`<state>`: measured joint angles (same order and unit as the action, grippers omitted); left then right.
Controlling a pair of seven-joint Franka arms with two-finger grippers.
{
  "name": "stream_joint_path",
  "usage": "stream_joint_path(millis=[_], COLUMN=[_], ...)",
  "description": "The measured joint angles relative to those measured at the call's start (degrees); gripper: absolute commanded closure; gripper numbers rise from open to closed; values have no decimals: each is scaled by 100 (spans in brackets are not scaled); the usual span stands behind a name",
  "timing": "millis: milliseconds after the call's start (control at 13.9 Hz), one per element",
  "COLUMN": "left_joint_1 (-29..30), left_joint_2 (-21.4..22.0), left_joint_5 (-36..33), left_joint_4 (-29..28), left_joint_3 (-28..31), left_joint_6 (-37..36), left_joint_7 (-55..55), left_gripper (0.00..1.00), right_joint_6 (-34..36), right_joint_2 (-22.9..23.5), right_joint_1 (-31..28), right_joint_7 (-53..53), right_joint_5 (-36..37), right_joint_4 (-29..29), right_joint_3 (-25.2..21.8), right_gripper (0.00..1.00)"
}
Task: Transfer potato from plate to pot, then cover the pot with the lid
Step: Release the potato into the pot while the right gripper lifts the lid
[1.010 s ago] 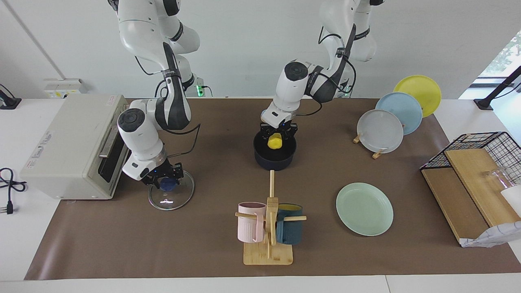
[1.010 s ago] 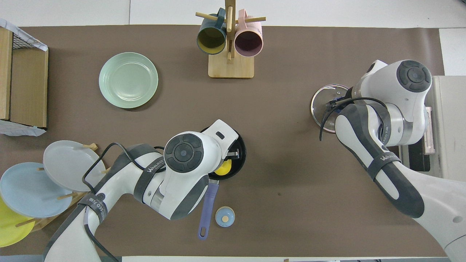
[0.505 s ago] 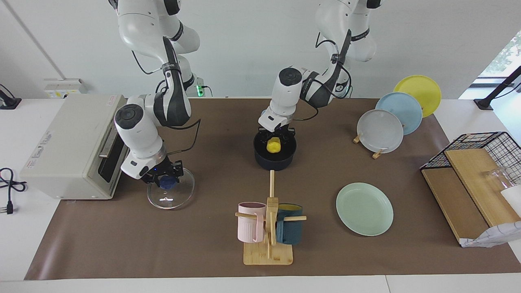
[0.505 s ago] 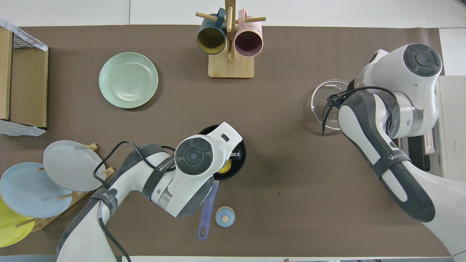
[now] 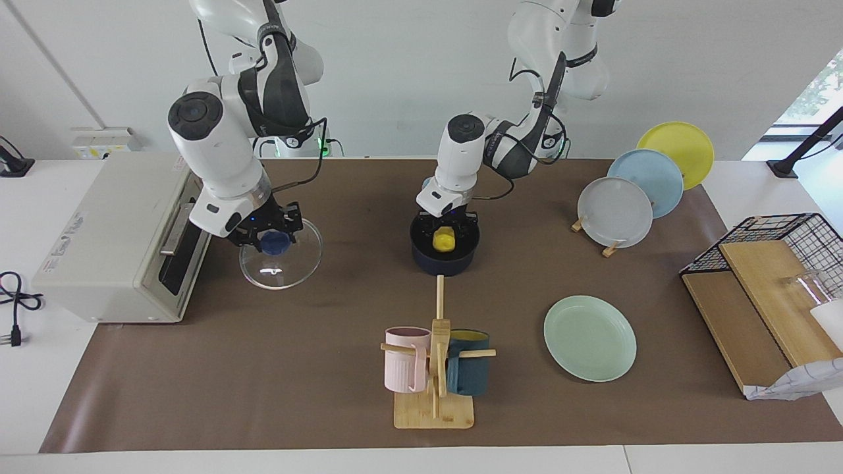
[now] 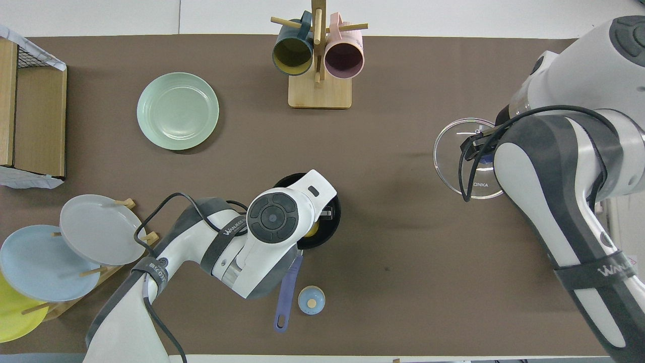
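— Clear glass hangs in the air at the right arm's end of the table (image 5: 197,368): we see the lid (image 5: 281,259) lifted off the brown mat, tilted a little, just beside the white toaster oven (image 5: 118,237).

— And what carries it?

— The right claw (image 5: 271,230), its fingers clamped on the lid's blue knob (image 5: 273,243). In the overhead view we make out the glass disc (image 6: 461,159) partly covered by the right arm.

— Where do we find the potato?

— The potato (image 5: 444,239), bright yellow, sits inside the pot (image 5: 445,253), the dark navy saucepan in the middle of the table. The left claw (image 5: 448,227) reaches down into the pot, its black fingers on either side of the potato. We cannot tell whether they grip it or stand apart from it.

— From overhead?

— The left arm's wrist covers most of the pot (image 6: 330,222); we glimpse only a sliver of the potato (image 6: 312,231). The pot's blue handle (image 6: 286,292) points toward the robots, and a small blue-topped bell-shaped knob object (image 6: 311,300) lies just beside it.

— And the plate?

— The mint-green plate (image 5: 589,338) lies flat with nothing on it, farther from the robots than the pot and toward the left arm's end. Between it and the lid, farther from the robots than the pot, we see a wooden mug tree (image 5: 435,375) holding a pink mug (image 5: 405,359) and a dark teal mug (image 5: 469,370).

— Anything else?

— A wooden rack stands grey (image 5: 614,212), light blue (image 5: 649,181) and yellow (image 5: 678,148) plates on edge at the left arm's end.
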<state>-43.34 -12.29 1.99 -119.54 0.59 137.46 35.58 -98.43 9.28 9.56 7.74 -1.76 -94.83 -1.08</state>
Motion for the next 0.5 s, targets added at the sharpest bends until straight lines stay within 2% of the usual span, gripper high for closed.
stream_joint_path(millis=[72, 144, 505], left_joint_1=[0, -1, -1], left_joint_2=[-7, -9, 14], left_joint_5=[-6, -12, -16], left_joint_4=[-1, -1, 24], left_joint_3=[0, 0, 19], left_joint_6=[0, 0, -110], left_joint_7=[-11, -19, -68], left_gripper=[13, 3, 0], right_joint_6=[96, 122, 109], right_joint_2=[-51, -78, -67], right_joint_1=[17, 47, 475], right_joint_7=[-48, -71, -547], right_joint_5=[0, -1, -10], right_joint_4=[39, 49, 47], right_joint_3=[42, 69, 150], right_gripper=[100, 100, 100])
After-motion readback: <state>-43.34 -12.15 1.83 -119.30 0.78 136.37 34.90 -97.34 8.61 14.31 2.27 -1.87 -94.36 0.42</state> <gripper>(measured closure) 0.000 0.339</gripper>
